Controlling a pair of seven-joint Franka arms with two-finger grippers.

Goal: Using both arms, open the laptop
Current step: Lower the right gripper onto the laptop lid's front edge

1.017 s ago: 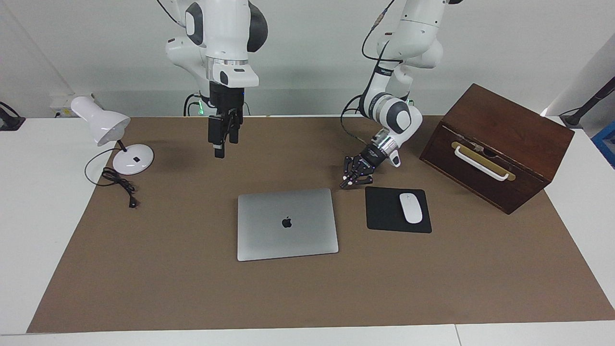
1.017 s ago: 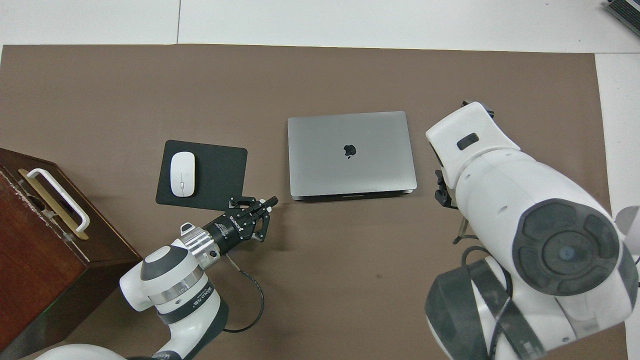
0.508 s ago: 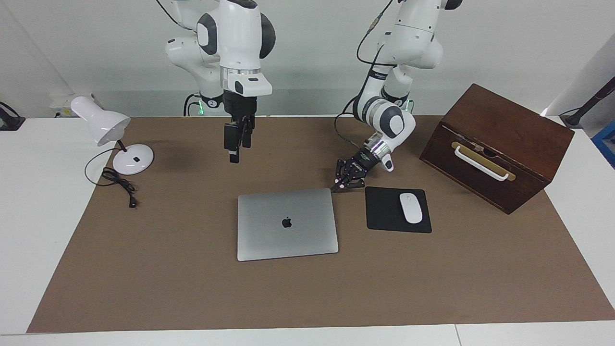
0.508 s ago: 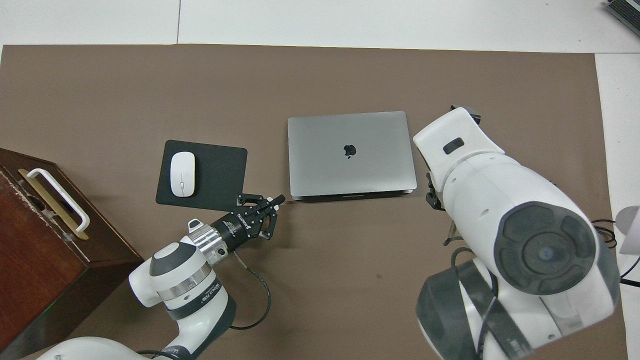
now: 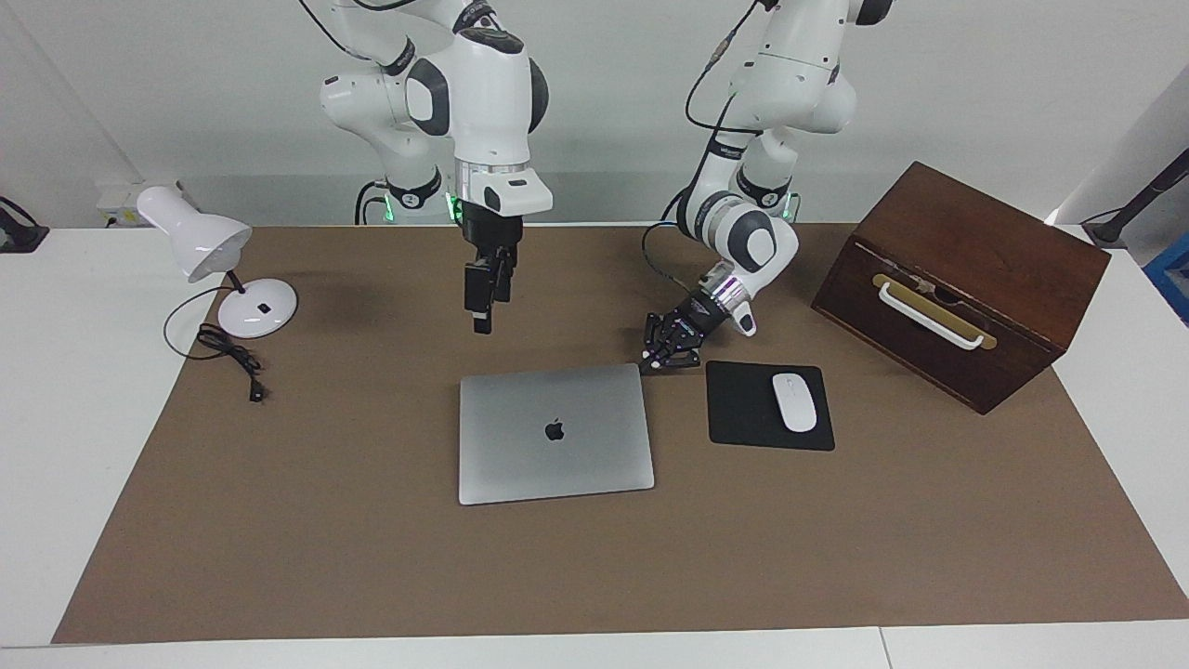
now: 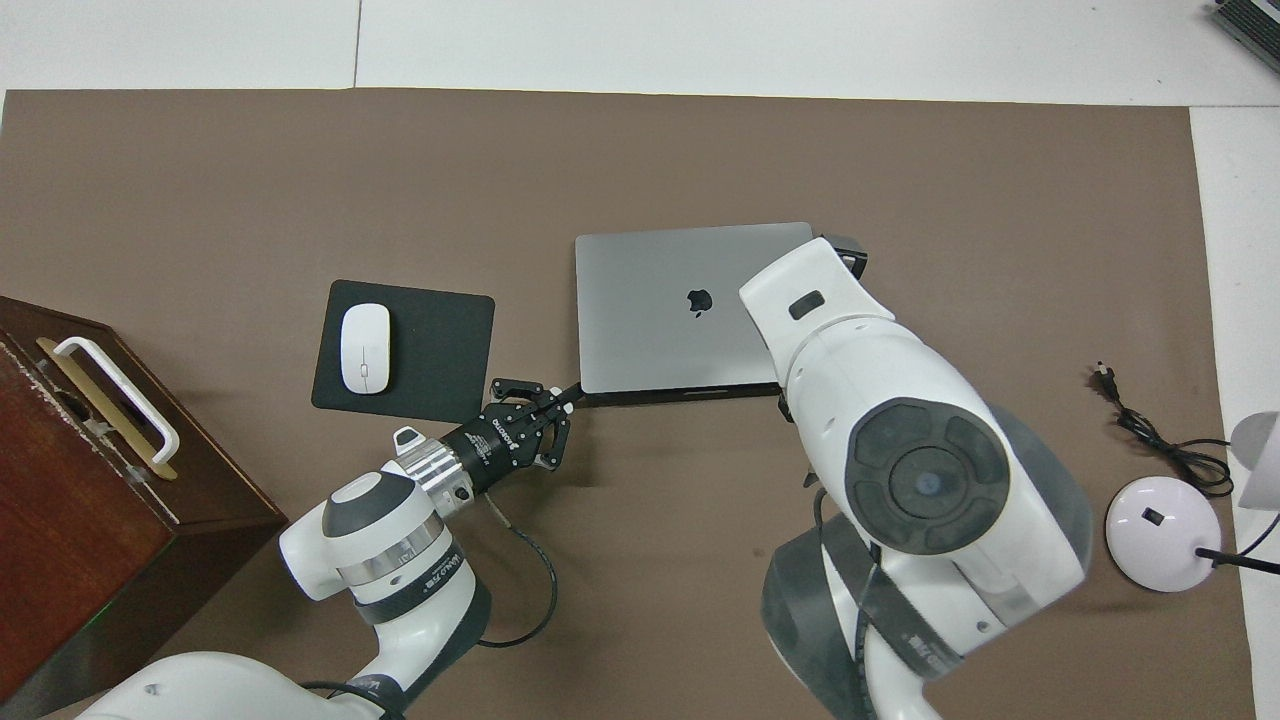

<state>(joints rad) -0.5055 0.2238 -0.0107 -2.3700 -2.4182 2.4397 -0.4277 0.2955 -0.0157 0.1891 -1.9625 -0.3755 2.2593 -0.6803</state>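
The laptop point(image 5: 555, 432) lies closed and flat on the brown mat, apple logo up; it also shows in the overhead view point(image 6: 670, 300). My left gripper point(image 5: 650, 364) is low at the mat, shut, with its tips at the laptop's corner nearer the robots, toward the left arm's end; the overhead view point(image 6: 565, 400) shows it there too. My right gripper point(image 5: 480, 321) hangs in the air over the laptop. In the overhead view the right arm point(image 6: 860, 400) hides its gripper and part of the lid.
A black mouse pad point(image 5: 743, 409) with a white mouse point(image 5: 794, 401) lies beside the laptop, toward the left arm's end. A dark wooden box point(image 5: 957, 279) with a white handle stands past it. A white desk lamp point(image 5: 200, 242) and its cable sit at the right arm's end.
My left gripper has slid along the mat up to the laptop's corner. My right arm has swung toward the laptop and its gripper has come lower. The laptop has not moved.
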